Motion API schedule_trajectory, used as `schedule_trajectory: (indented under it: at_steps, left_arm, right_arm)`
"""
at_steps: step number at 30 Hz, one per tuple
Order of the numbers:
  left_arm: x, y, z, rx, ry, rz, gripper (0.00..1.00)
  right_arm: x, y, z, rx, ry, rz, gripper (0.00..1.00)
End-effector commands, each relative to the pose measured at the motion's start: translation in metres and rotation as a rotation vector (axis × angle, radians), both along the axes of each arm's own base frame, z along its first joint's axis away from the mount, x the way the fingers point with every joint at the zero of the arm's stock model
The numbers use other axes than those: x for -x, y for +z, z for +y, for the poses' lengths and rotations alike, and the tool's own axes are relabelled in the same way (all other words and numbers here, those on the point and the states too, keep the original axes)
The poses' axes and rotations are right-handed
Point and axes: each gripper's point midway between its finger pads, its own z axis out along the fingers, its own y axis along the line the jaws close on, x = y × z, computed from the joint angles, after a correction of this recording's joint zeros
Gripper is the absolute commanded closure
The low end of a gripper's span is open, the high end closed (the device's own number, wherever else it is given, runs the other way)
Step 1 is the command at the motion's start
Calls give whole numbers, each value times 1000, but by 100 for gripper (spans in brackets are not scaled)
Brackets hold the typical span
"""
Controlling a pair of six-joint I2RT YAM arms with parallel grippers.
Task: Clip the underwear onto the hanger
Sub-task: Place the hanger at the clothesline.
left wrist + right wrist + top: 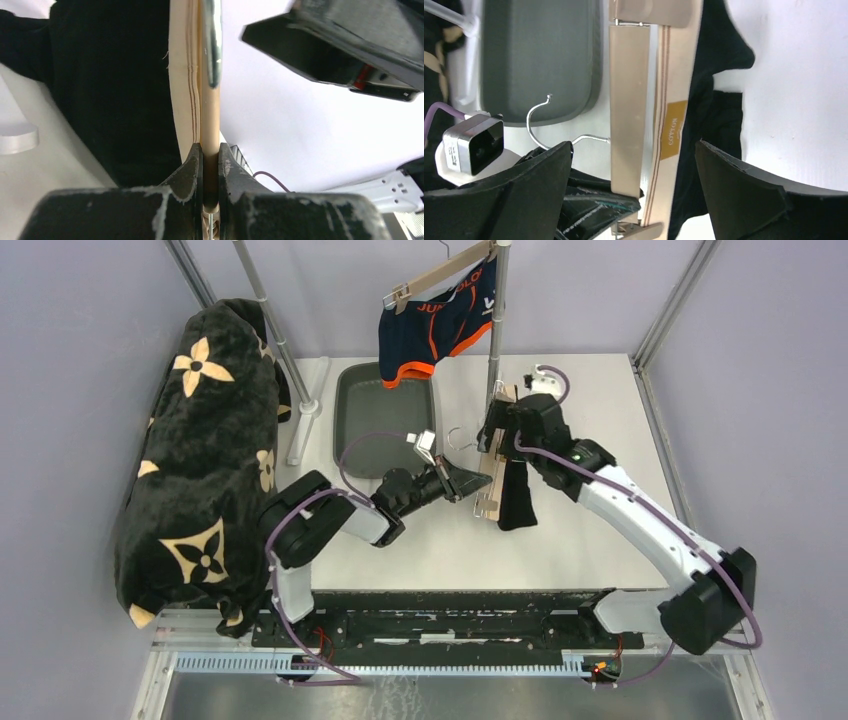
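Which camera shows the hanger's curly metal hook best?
The right wrist view: the hook shows whole, its curl plain to see. The top view shows it only as a tiny wire. The left wrist view shows the wooden bar up close, the hook only edge-on and blurred.

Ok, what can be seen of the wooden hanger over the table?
The wooden hanger is a flat tan bar with a thin wire hook and a clip at each end. It is held up over the white table, right of the grey tray. The pale striped waistband of the black underwear lies against one side. The left gripper has its jaws pinched on the bar; the right gripper straddles it, jaws open.
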Motion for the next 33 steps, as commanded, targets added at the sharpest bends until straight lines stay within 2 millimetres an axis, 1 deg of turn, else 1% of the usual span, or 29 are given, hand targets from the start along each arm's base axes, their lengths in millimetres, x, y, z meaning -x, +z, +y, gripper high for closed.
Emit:
schedule_trajectory:
  at_steps: [1,2,4,5,8,10,11,13,16,19,22,26,30,33]
  left_arm:
    - [-11,36,15,-124,112,-37,97]
    - [-13,30,19,-201,130,-9,97]
    - [-14,29,29,-325,161,17,97]
    - [-15,26,36,-393,176,42,97]
    - [-6,23,54,-547,166,84,97]
    - [4,26,63,-613,140,96,97]
    - [10,25,70,-656,128,114,97]
    - [17,29,84,-715,140,124,97]
    - [22,33,115,-816,207,148,97]
    - [24,39,147,-857,271,182,97]
    - [19,51,181,-849,353,204,97]
    - [6,69,217,-856,423,219,97]
    - [-13,83,240,-902,469,231,97]
    - [-38,96,248,-924,498,219,97]
  right_arm:
    - [14,72,-30,-45,-57,-182,0]
    - [19,77,-37,-37,-66,-190,0]
    - [27,87,-49,-17,-83,-196,0]
    - [31,90,-54,-5,-90,-197,0]
    - [37,102,-68,21,-116,-215,0]
    - [39,108,-75,27,-126,-225,0]
    - [40,110,-76,27,-126,-229,0]
    - [39,114,-75,18,-115,-234,0]
    - [36,115,-69,5,-86,-230,0]
    - [32,112,-62,-10,-59,-223,0]
    - [28,104,-57,-21,-39,-211,0]
    - [24,99,-55,-21,-19,-201,0]
    - [20,98,-54,-19,-3,-202,0]
    - [15,94,-54,-4,10,-190,0]
